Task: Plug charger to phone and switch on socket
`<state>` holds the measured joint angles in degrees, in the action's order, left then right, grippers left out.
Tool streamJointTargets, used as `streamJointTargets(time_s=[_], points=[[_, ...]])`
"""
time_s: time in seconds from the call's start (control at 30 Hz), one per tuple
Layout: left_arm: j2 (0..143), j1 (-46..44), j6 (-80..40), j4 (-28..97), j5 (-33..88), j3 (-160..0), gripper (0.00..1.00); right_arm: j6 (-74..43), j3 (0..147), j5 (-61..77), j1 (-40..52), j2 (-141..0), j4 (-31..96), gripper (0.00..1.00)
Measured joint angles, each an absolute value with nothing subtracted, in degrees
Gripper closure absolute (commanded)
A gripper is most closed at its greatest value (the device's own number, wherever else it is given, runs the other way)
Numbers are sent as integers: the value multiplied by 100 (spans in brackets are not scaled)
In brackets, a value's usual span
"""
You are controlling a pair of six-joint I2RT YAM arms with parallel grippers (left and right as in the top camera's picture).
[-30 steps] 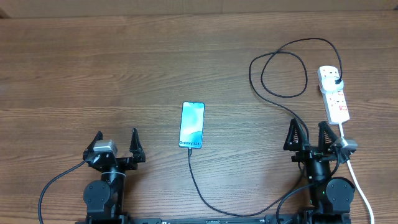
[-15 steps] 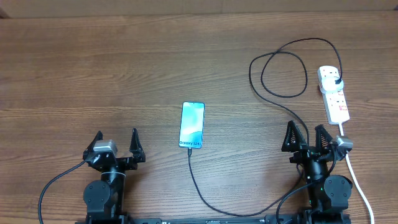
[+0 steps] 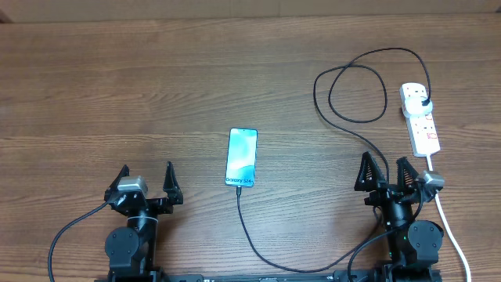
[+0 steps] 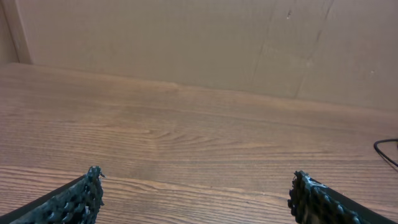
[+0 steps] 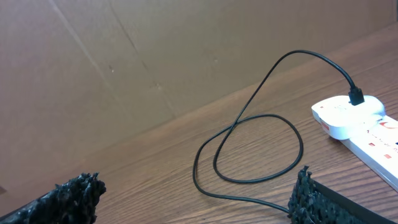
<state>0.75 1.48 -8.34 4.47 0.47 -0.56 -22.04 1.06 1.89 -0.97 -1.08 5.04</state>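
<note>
Phone (image 3: 242,157) lies flat, screen up, at the centre of the wooden surface (image 3: 117,78). Charger (image 3: 315,86) cable meets the phone's lower end, drops toward the bottom edge, then climbs the right side through a loop to its black plug, which is seated in the white adapter on the socket (image 3: 419,117) at upper right. Switch position cannot be told. Left claw (image 3: 146,168), lower left, is spread wide and holds nothing. Right claw (image 3: 383,158), lower right, is likewise spread and empty, near the socket's lower end.
</note>
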Motion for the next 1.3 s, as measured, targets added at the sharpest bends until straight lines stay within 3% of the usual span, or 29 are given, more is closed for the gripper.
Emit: streamJointTargets(time_s=[0.37, 0.87, 1.3], points=[[75, 148, -832, 447, 47, -56, 0, -2180, 106, 163, -99, -106, 504, 0], [75, 148, -832, 447, 47, -56, 0, -364, 106, 145, -99, -84, 513, 0], [75, 148, -834, 447, 47, -56, 1, -104, 106, 152, -60, -84, 478, 0]])
